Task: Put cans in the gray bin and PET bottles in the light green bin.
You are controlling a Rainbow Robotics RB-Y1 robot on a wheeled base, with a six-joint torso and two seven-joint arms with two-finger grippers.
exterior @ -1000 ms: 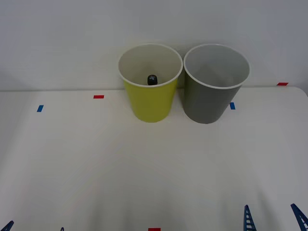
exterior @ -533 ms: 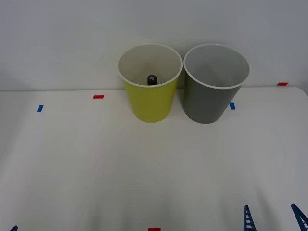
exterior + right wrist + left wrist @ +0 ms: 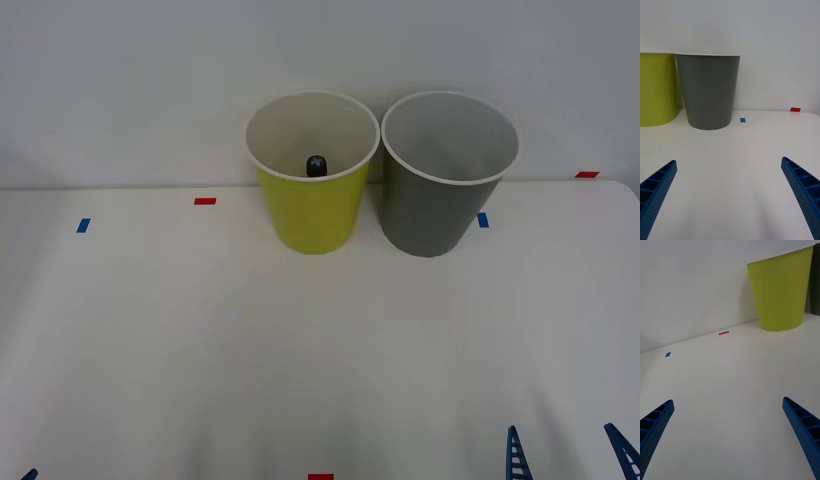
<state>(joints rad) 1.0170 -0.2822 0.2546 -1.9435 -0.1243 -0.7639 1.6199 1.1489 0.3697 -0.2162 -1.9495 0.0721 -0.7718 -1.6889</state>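
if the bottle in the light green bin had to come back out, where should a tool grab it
Probably by the black cap, coming straight down through the open top. The bottle stands deep inside the light green bin, cap below the rim, and the tall walls block any side approach. The gray bin stands close beside it on the right.

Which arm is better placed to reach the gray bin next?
Right, likely. The gray bin stands on the right side, ahead of the open right gripper; the left gripper sits nearer the light green bin.
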